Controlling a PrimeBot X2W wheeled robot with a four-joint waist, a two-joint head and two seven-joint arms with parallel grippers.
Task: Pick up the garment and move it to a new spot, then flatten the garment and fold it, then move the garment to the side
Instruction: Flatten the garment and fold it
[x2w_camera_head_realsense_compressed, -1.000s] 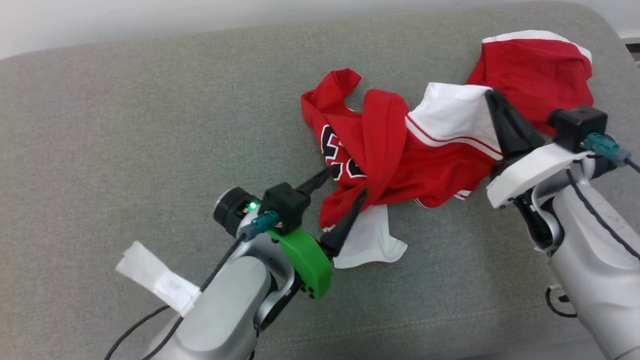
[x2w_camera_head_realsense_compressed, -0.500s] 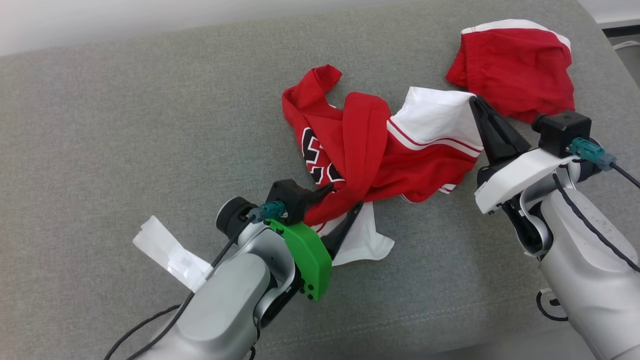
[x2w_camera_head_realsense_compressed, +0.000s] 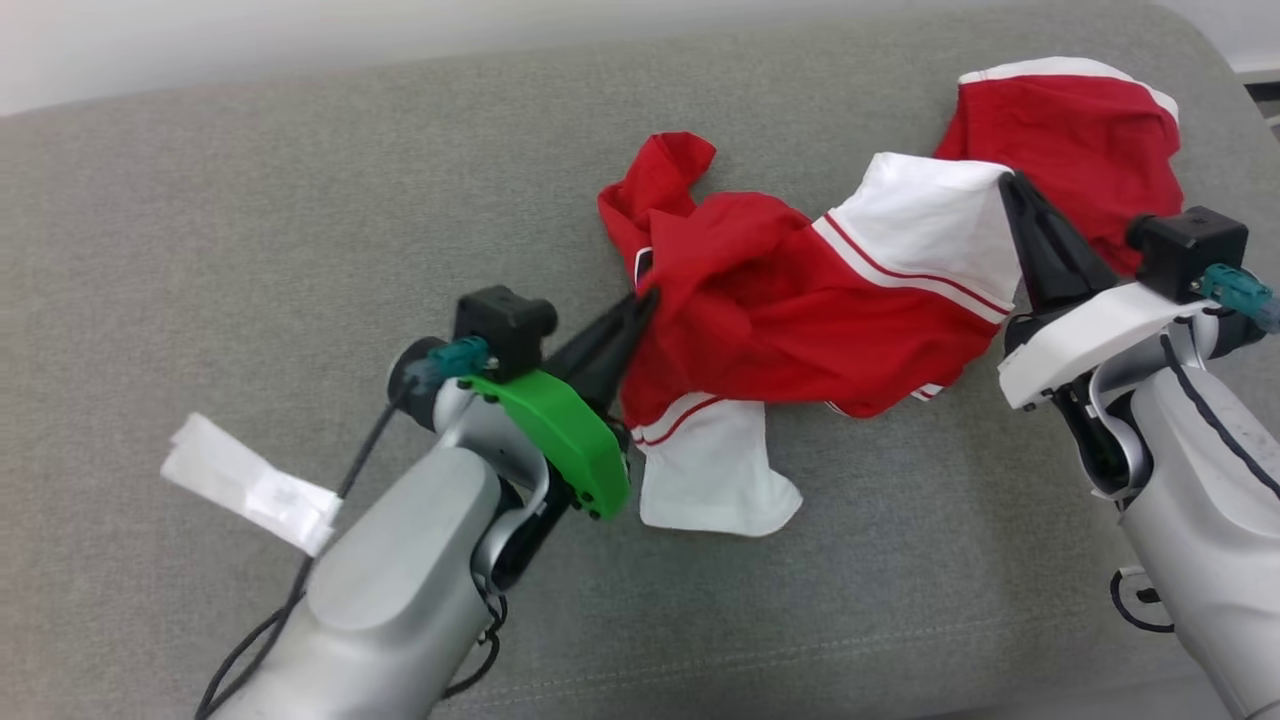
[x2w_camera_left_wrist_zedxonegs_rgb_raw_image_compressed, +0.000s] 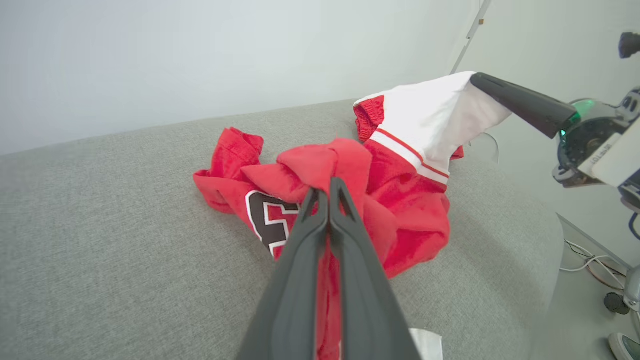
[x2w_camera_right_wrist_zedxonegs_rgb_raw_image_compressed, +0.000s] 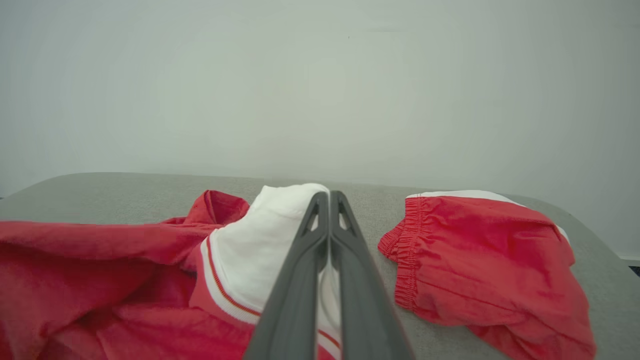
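Jersey (x2w_camera_head_realsense_compressed: 800, 320), red/white, bunched on grey cushion (x2w_camera_head_realsense_compressed: 250, 200). Left gripper (x2w_camera_head_realsense_compressed: 642, 300) clamped on red fold; right gripper (x2w_camera_head_realsense_compressed: 1008, 182) clamped on white hem. Fabric light, limp, prob. slippery; grip hems/corners, not bunches.

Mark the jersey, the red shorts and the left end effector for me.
jersey (x2w_camera_head_realsense_compressed: 800, 320): head view, red body panel under the white section.
red shorts (x2w_camera_head_realsense_compressed: 1070, 140): head view, middle of the red fabric.
left end effector (x2w_camera_head_realsense_compressed: 643, 300): head view, shut fingertips pinching the jersey.
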